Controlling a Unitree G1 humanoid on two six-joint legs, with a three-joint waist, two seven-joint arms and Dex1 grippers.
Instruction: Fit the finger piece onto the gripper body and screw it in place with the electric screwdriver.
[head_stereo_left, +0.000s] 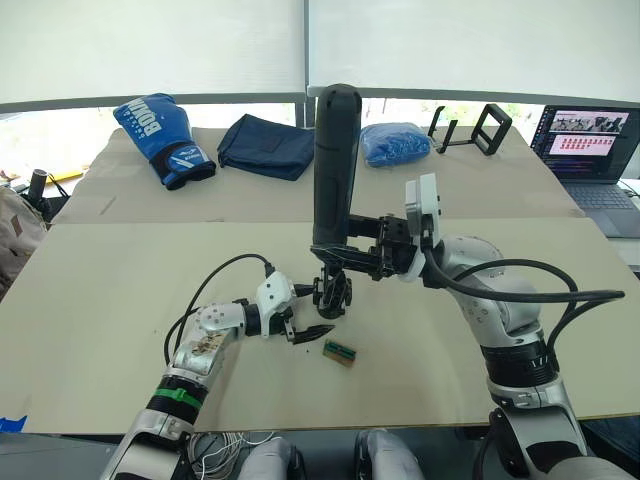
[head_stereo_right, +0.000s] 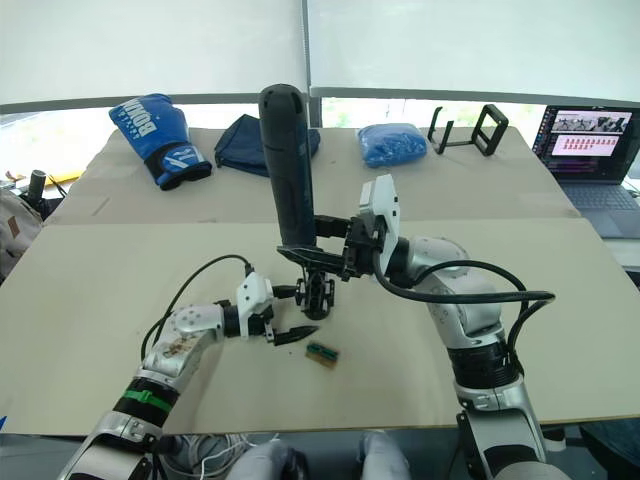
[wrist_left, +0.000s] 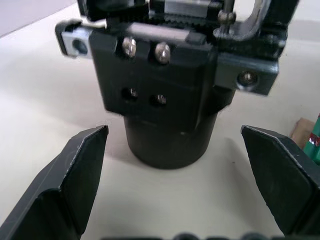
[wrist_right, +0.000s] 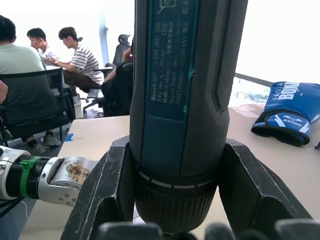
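My right gripper (head_stereo_left: 345, 255) is shut on the electric screwdriver (head_stereo_left: 335, 165), a thick dark cylinder held upright, its lower end just above the gripper body (head_stereo_left: 332, 293). The right wrist view shows both fingers (wrist_right: 107, 195) clamped on the tool's collar (wrist_right: 175, 165). The gripper body (wrist_left: 160, 95) is a small black assembly on a round base with silvery screws, standing on the table. My left gripper (head_stereo_left: 305, 310) is open, its fingers (wrist_left: 75, 170) on either side of that base and apart from it. The finger piece is out of view as a separate part.
A small green-and-brown block (head_stereo_left: 340, 352) lies just right of my left gripper. At the table's far side are a blue boxing glove (head_stereo_left: 160, 135), a dark cloth (head_stereo_left: 265, 145), a blue bag (head_stereo_left: 393, 142), a black stand (head_stereo_left: 470, 128) and a laptop (head_stereo_left: 590, 150). Seated people (wrist_right: 75, 60) show beyond.
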